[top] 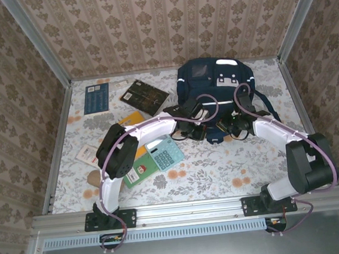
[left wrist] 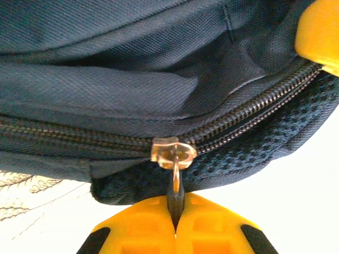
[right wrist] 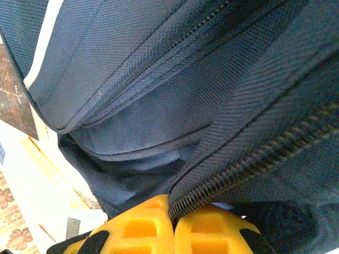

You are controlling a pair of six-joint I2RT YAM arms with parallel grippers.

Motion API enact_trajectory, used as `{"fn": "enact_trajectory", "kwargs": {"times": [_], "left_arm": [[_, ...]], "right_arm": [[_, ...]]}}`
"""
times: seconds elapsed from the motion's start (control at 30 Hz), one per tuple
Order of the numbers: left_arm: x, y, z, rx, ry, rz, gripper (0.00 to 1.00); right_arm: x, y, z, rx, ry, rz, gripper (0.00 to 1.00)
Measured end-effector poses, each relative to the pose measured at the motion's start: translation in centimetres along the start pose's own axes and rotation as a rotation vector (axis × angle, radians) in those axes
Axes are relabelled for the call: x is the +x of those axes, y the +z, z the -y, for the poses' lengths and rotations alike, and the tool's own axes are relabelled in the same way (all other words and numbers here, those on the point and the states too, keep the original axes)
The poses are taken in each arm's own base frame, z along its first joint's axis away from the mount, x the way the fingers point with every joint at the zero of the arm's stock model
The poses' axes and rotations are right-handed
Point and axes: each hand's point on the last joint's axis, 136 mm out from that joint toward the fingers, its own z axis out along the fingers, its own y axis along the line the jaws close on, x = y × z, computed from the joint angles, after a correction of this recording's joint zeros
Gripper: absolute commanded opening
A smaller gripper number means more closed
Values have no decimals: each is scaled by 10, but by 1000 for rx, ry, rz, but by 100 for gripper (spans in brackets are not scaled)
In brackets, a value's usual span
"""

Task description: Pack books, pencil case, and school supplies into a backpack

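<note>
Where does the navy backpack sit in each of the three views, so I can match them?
Top external: backpack at the far right of the table.
Left wrist: it spans the upper frame; left gripper pinches the zipper pull at bottom centre.
Right wrist: it runs across most of the frame; right gripper clamps its edge at bottom.
Shared landmark: zipper teeth, in both wrist views.
</note>
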Motion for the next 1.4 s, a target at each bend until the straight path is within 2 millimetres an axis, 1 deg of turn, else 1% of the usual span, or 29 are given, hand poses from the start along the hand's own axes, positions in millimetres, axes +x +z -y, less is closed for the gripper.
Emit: {"fn": "enact_trajectory", "kwargs": {"times": [0.07,0.13,0.23,0.3,0.37,0.47,0.63,0.8,1.0,1.1,1.33,1.37,1.4], "left_arm": [[-2,-3,-4,-12,-5,-1,0],[-6,-7,-14,-30,-17,1,0],[-13,-16,-40,-78,-56,9,0],[-17,-23,-58,-108,-79,12,0],[-22,-30,-71,-132,-92,15,0],[-35,-35,-85,-159,-102,22,0],[-48,-28,-112,-203,-111,10,0],[-69,-18,-145,-261,-131,7,0],[-93,-11,-179,-328,-175,33,0],[-97,-8,-192,-350,-210,39,0],[-91,-8,-201,-371,-249,33,0],[-90,-6,-202,-362,-249,36,7],[-89,-5,-201,-352,-249,42,17]], "right_arm": [[-2,-8,0,-2,-2,17,0],[-9,-20,-1,-16,-3,47,0],[-18,-35,7,-17,2,85,0],[-21,-40,12,-12,-2,92,0],[-20,-42,15,-7,-16,87,0],[-22,-46,18,-6,-39,85,0],[-24,-55,19,-24,-80,86,0],[-18,-56,21,-30,-124,52,0],[-12,-60,19,-42,-165,34,0],[-12,-62,17,-53,-175,35,0],[-10,-61,13,-76,-177,17,0],[-10,-59,13,-75,-175,11,2],[-10,-58,13,-74,-172,7,15]]}}
